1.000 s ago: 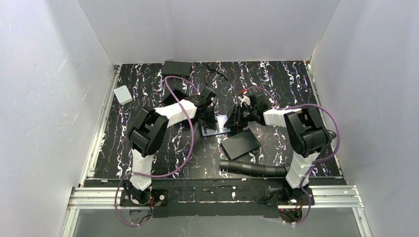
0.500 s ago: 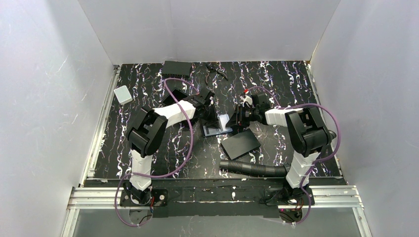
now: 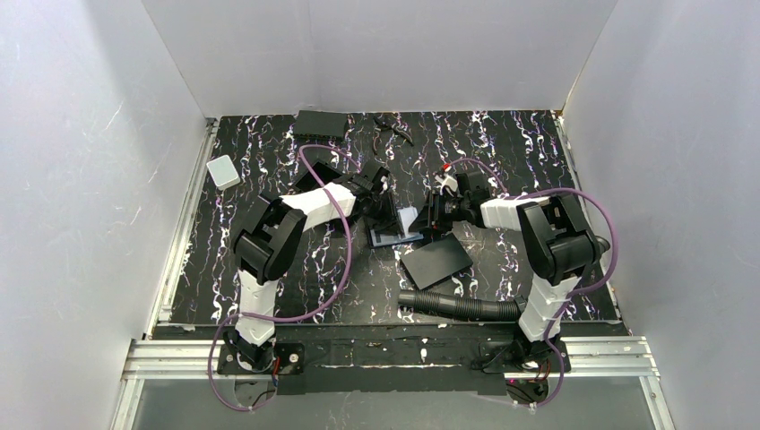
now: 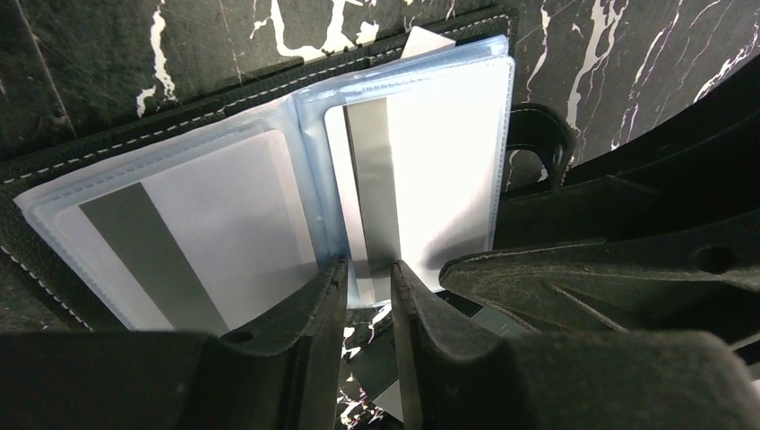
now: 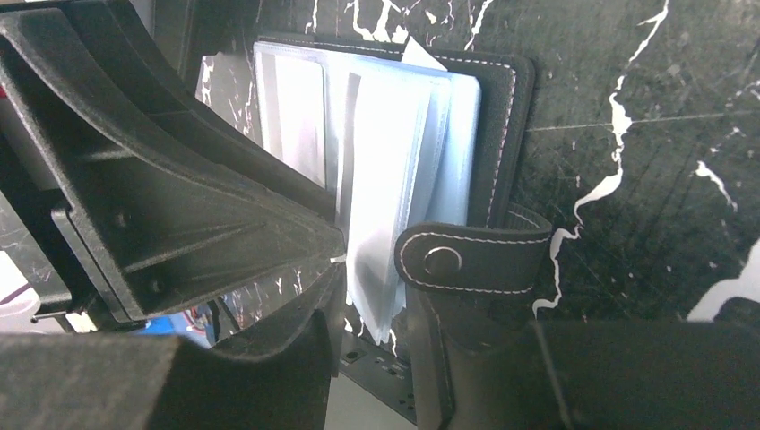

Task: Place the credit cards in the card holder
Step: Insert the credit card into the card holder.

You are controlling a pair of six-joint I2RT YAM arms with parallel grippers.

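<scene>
Left claw [image 4: 367,267] is open only a narrow gap, its tips at the near edge of a sleeve page; contact unclear. Right claw [image 5: 376,315] is part closed, straddling the fanned clear sleeves [image 5: 385,179] without gripping them. The card holder [image 4: 134,124] is black stitched leather with a snap strap [image 5: 466,260], lying open mid-surface [image 3: 502,143] between both claws. The credit cards [image 4: 206,215] sit inside glossy plastic pockets, pale faces with grey stripes. A matte black sheet [image 3: 436,261] lies just near-right of the holder.

Black marbled table [image 3: 520,152] carries card holder [image 3: 392,236], sheet [image 3: 436,261], hose [image 3: 457,305].
</scene>
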